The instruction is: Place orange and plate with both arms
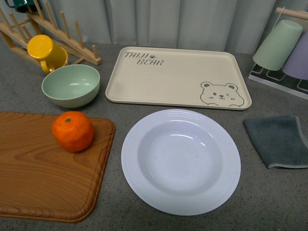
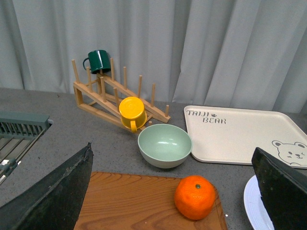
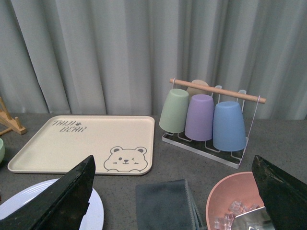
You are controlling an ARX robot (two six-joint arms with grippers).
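The small round orange fruit (image 1: 73,131) sits on the brown wooden cutting board (image 1: 38,183), with the large round white deep plate (image 1: 181,161) just right of the board. Behind the plate lies the beige rectangular bear tray (image 1: 175,74); left of the tray stands the pale green bowl (image 1: 70,85), and behind it the yellow mug (image 1: 46,52) rests on the slatted wooden rack (image 1: 79,48). The folded grey cloth (image 1: 279,140) lies right of the plate, in front of the wire rack of upturned cups (image 3: 217,91).
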